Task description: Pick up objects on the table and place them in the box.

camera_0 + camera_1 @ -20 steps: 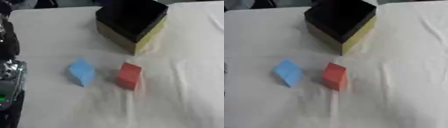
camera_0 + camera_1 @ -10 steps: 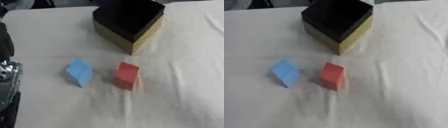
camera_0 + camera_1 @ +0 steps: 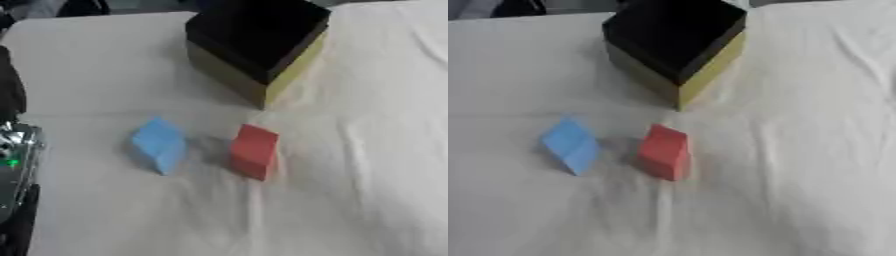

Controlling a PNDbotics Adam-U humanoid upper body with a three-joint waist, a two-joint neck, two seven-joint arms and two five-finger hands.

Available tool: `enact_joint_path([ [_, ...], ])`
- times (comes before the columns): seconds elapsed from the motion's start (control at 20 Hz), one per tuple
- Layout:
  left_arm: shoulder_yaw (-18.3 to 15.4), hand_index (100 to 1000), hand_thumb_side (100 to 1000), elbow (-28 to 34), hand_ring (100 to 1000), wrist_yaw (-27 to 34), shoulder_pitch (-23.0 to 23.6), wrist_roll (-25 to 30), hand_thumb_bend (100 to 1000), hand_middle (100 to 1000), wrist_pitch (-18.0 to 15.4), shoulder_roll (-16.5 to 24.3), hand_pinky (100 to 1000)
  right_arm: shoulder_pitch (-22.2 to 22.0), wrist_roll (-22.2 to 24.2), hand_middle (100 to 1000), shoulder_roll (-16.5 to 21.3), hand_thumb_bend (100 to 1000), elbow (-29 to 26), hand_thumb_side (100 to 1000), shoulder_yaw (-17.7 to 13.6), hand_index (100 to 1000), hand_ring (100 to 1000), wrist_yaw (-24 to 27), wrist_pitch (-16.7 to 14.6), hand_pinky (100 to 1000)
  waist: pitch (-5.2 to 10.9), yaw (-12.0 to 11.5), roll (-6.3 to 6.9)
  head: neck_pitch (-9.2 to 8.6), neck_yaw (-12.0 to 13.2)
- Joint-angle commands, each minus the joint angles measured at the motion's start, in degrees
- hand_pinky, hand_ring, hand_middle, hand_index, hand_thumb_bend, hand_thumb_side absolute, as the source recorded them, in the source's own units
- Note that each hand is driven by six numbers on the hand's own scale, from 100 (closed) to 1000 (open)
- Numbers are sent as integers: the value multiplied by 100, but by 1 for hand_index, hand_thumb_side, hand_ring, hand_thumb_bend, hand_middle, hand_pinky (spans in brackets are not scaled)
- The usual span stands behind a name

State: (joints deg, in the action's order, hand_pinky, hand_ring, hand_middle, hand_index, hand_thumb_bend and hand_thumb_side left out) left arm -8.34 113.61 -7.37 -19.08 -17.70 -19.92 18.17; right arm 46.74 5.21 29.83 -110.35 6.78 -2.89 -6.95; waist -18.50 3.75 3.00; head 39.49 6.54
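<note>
Blocks lay on the worktop, box at 12 o'clock

Blue block [image 3: 159, 144] and red block [image 3: 255, 150] sat apart below the yellow, black-lined box [image 3: 256, 47]; only the left eye view showed the robot's left arm [image 3: 13, 165] at 9 o'clock; robot hand state could not be told

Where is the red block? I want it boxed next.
The red block stands mid-table on the white cloth, just right of the blue block, nearer than the box.

A table covered with a wrinkled white cloth [image 3: 798, 150] carries three things. Towards twelve o'clock stands an open box with yellow sides and a black interior [image 3: 677, 45]. Near the centre a red block [image 3: 663, 151] stands upright, and just beside it at nine o'clock lies a light blue block [image 3: 570, 145], tilted, apart from it.
</note>
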Motion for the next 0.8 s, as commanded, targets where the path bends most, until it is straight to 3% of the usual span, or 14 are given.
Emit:
enact_joint_path([
  [0.05, 3, 724, 878, 98, 716, 6, -6, 40, 112, 680, 13, 115, 694, 304, 203, 806, 344, 100, -41, 868, 187, 819, 839, -238, -163, 828, 166, -40, -64, 62, -43],
  [0.35, 50, 723, 879, 98, 716, 43, -25, 113, 110, 679, 15, 125, 694, 1108, 700, 818, 920, 100, 422, 889, 990, 840, 858, -736, -630, 820, 184, -120, -96, 48, -152],
  [0.8, 47, 721, 883, 98, 715, 14, -10, 128, 104, 678, 36, 130, 694, 2187, 1486, 829, 371, 100, 1670, 896, 2266, 867, 875, -1521, -1101, 827, 183, -92, -93, 46, -147],
])
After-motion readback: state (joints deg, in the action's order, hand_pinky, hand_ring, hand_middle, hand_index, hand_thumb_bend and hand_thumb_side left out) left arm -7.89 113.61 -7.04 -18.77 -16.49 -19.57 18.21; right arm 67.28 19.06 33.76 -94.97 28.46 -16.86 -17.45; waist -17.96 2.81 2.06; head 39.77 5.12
